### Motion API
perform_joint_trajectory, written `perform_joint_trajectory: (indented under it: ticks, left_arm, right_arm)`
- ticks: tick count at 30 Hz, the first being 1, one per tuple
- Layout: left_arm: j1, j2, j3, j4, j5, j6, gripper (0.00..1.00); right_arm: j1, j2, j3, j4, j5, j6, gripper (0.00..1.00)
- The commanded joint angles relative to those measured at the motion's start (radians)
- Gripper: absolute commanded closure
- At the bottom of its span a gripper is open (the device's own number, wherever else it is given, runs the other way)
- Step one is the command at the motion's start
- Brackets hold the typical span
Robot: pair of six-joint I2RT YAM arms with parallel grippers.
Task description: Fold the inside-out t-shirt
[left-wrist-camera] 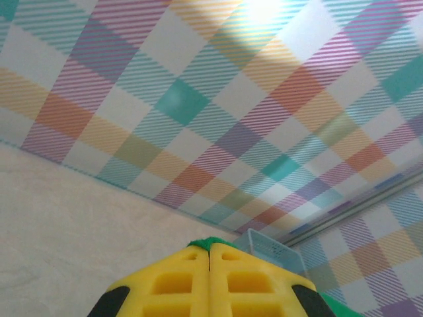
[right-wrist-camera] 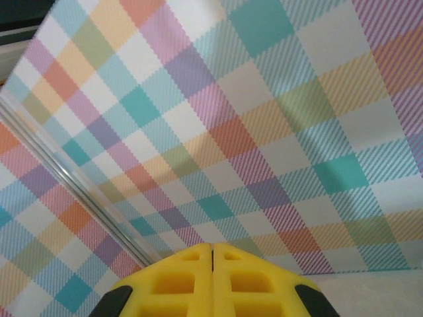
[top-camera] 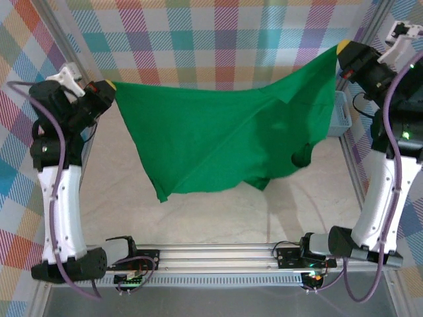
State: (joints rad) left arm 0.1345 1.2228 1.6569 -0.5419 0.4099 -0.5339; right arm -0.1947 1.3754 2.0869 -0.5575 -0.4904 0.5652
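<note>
The inside-out t-shirt [top-camera: 225, 139], plain bright green, hangs spread in the air between my two arms, its lower edge sagging toward the table. At the left, my left gripper [top-camera: 109, 89] is shut on one corner. In the left wrist view, a bit of green cloth [left-wrist-camera: 211, 243] pokes out between the closed yellow fingertips of that gripper [left-wrist-camera: 210, 249]. My right gripper [top-camera: 340, 51] holds the opposite corner higher up at the back right. In the right wrist view, its yellow fingers [right-wrist-camera: 212, 246] are pressed together and the cloth is hidden behind them.
A light blue plastic basket [top-camera: 340, 113] stands at the right edge of the table, behind the shirt's right side; it also shows past the left fingers [left-wrist-camera: 271, 247]. Checkered walls enclose the back and sides. The pale tabletop [top-camera: 218, 211] lies below the shirt.
</note>
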Motion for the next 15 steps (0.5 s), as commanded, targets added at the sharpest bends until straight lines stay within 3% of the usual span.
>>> perform_joint_trajectory:
  ticks: [1,9,15]
  left_arm:
    - [0.008,0.094,0.037,0.04,0.013,-0.017,1.0]
    - [0.006,0.35,0.247,0.107,0.053,-0.072,1.0]
    - [0.005,0.589,0.623,0.062,0.095,-0.076,1.0]
  right_arm:
    - [0.004,0.097,0.022,0.07,-0.002,0.011,1.0]
    - [0.023,0.335,0.208,0.17,-0.04,0.049,1.0]
    - [0.031,0.566,0.559,0.162,-0.053,0.118,1.0]
